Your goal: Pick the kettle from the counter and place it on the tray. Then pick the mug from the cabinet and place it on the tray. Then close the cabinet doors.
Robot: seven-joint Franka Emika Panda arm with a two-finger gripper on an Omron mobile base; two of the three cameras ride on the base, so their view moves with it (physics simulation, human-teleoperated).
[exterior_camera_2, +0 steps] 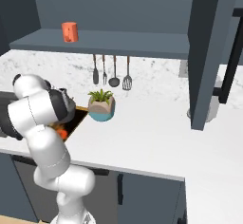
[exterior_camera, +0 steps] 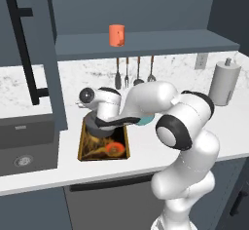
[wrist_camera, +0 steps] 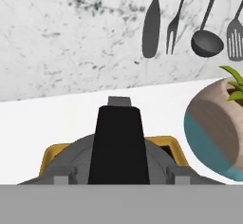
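White counter, arm bent low leftward, hand above kettle on tray

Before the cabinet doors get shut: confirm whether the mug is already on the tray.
No: the orange-red mug stands on the cabinet shelf, well above the tray on the counter.
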